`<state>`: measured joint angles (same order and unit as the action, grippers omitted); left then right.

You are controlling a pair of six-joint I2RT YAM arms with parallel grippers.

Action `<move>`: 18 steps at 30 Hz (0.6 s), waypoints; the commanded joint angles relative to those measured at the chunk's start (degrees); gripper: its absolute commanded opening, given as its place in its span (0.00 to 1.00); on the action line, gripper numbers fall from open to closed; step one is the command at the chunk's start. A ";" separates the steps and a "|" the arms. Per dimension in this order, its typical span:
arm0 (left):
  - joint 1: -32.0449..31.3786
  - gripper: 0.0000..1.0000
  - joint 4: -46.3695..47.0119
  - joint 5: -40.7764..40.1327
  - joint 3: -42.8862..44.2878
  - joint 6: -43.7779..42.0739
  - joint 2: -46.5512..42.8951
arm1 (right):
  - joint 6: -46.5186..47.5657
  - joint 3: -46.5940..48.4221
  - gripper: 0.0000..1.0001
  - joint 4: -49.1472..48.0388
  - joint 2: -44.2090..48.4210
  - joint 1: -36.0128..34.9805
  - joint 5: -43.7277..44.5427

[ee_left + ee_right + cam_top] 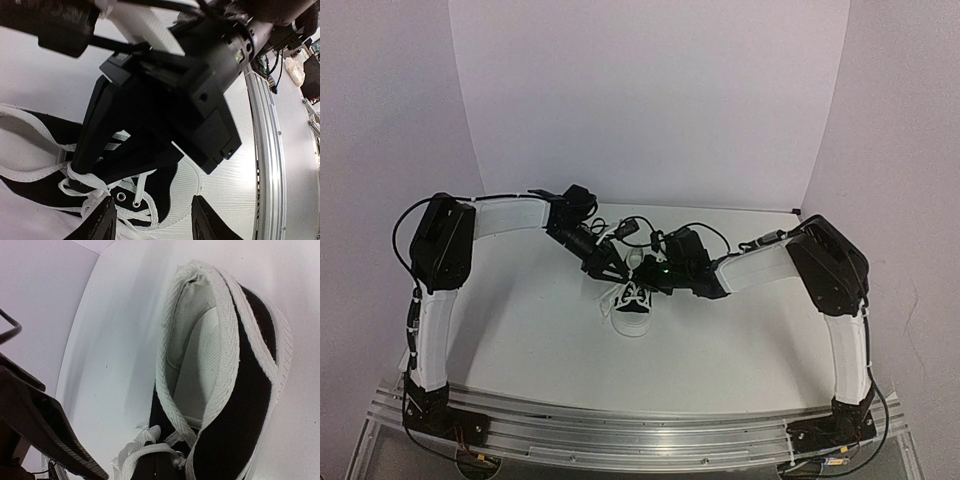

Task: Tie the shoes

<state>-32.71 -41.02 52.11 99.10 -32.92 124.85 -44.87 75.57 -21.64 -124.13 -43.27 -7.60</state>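
The sneaker lies mid-tabletop, its long axis running from the toe by the arm bases to the heel farther away. The right pincer is clenched on the laces. The left pincer, released, hovers directly above the eyelets.

white table, alu rail, white backdrop

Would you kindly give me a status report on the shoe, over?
Left end effector open above sneaker. Right end effector shut on laces. No obstacles seen.
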 commanded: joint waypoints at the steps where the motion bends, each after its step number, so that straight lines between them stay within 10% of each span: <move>1: 1.56 0.51 -7.28 5.24 8.89 -9.00 -0.20 | -1.21 -0.72 0.00 0.81 -2.08 1.06 2.79; 8: 4.27 0.28 6.49 -3.14 5.19 -6.44 2.18 | -0.24 -0.78 0.00 0.81 -2.34 1.07 2.08; 18: 4.27 0.30 14.51 -0.49 5.15 -6.08 6.95 | 1.05 -1.13 0.00 0.33 -1.90 1.17 1.24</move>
<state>-29.08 -33.50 50.79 104.06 -40.51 131.56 -44.84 75.42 -22.72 -124.75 -42.87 -7.60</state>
